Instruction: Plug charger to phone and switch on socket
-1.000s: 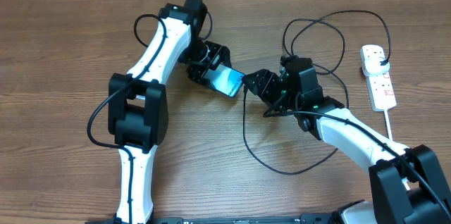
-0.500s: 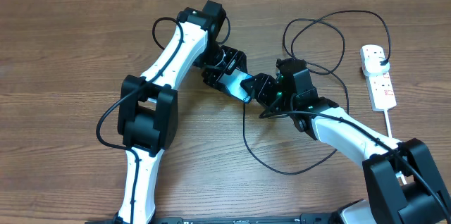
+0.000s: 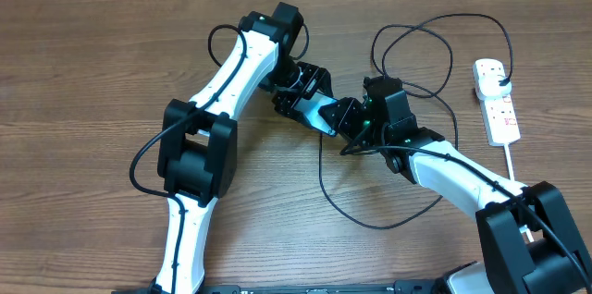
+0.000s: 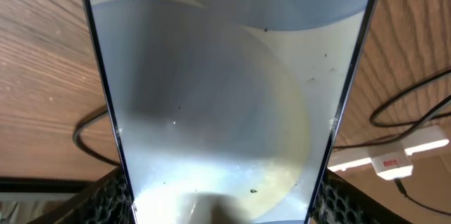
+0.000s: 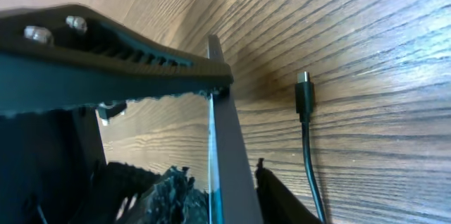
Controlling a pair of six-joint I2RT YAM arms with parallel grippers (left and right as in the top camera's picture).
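Black left gripper (image 3: 310, 100) clamps phone (image 4: 225, 97) | charger tip (image 5: 304, 89) loose on table (image 5: 380, 48)

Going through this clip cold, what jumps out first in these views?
In the middle of the wooden table, the left gripper clamps a slim smartphone with a pale blue screen, and the right gripper is at its far end. In the right wrist view the thin black charger cable's connector tip lies loose on the wood, unplugged. A white power strip lies at far right.
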